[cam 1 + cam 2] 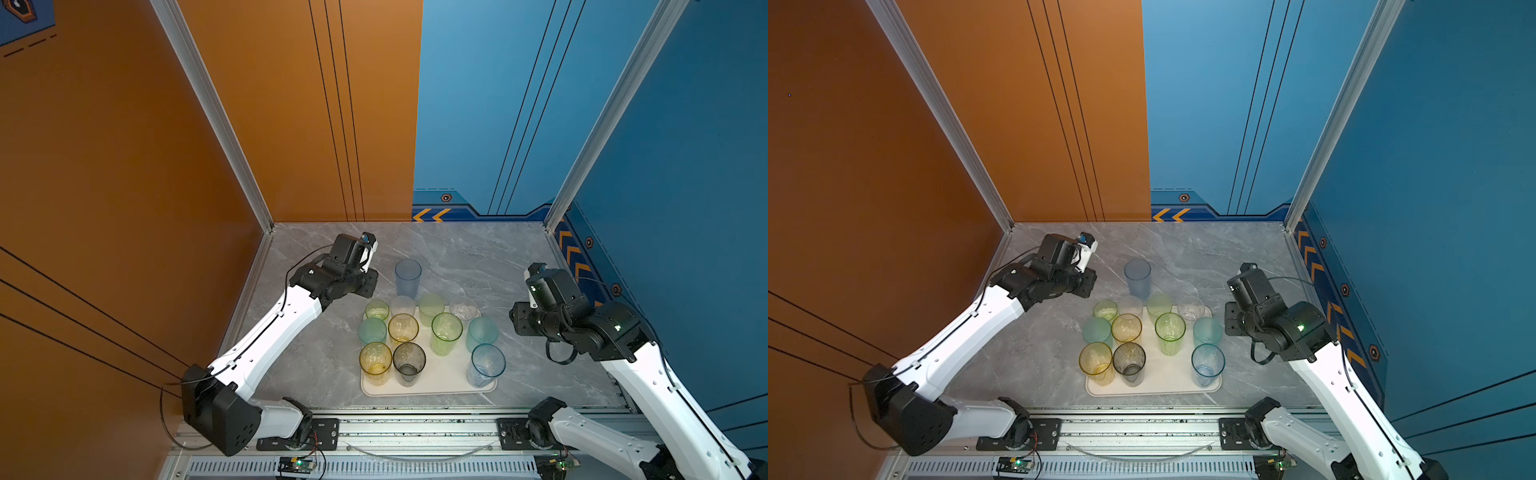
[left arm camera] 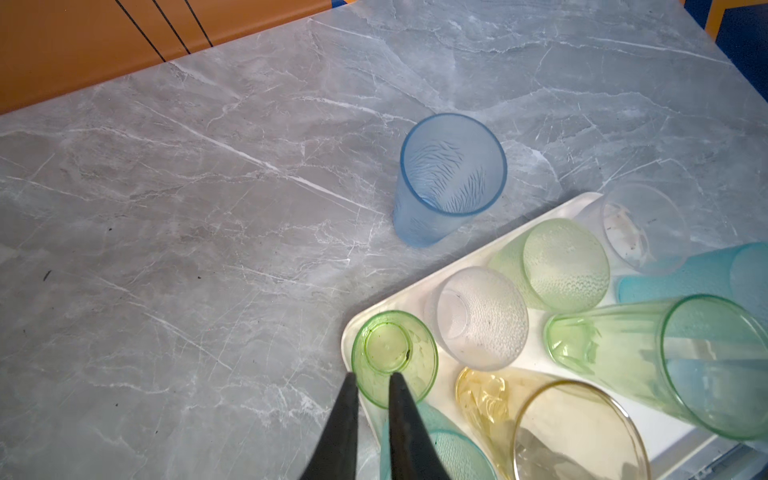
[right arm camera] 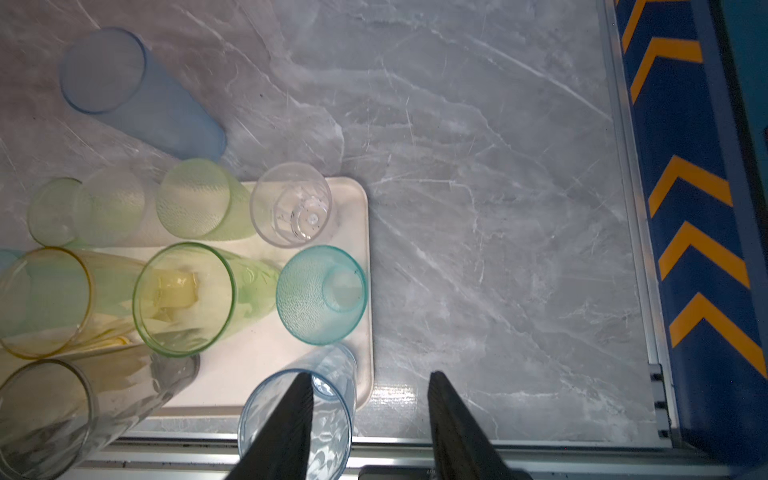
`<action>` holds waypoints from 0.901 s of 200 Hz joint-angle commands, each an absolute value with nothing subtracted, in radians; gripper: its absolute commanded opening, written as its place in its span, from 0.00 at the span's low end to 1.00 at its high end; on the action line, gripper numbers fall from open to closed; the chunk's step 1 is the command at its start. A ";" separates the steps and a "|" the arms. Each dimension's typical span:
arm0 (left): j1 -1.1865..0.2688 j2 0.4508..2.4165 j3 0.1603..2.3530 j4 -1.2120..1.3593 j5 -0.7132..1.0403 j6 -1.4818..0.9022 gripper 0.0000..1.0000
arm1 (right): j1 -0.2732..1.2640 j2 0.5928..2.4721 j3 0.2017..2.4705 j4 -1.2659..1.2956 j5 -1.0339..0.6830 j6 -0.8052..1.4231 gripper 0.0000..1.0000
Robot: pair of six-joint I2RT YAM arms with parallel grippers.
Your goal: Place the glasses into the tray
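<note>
Right tool (image 3: 370, 374) spread, empty, over rim of clear-blue glass (image 3: 332, 415) at tray (image 3: 365, 232) corner. Left tool (image 2: 372, 374) nearly pressed together, empty, tips by small green glass (image 2: 395, 345). Frosted blue glass (image 2: 449, 178) on worktop (image 2: 208, 208), off tray.

This is a robotics lab test cell. Two white-and-black robot arms, the left arm (image 1: 266, 332) and the right arm (image 1: 665, 395), are mounted on an aluminium rail (image 1: 415, 428) along the front of a grey marble-look tabletop (image 1: 478, 257). Aluminium posts (image 1: 212, 112) frame the booth, which is walled by an orange panel (image 1: 104, 166) and a blue panel (image 1: 685, 166) printed with chevrons (image 1: 571, 251) low down. Bare circuit boards (image 1: 297, 462) with green lights and loose cables (image 1: 164, 415) sit by the rail. The only household things are plastic glasses (image 1: 446, 328) and a tray (image 1: 440, 374).
</note>
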State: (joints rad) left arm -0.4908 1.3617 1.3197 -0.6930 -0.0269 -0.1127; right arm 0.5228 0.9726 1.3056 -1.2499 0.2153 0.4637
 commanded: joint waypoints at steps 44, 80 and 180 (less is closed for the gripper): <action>-0.428 1.670 1.635 -0.771 0.154 -0.096 0.18 | 0.450 1.086 1.372 -1.059 0.119 0.336 0.46; -0.431 1.799 1.731 -0.771 0.193 -0.098 0.18 | 0.432 1.121 1.398 -1.051 0.092 0.303 0.46; -0.471 1.996 1.898 -0.836 0.180 -0.072 0.21 | 0.374 1.161 1.413 -1.016 0.029 0.261 0.47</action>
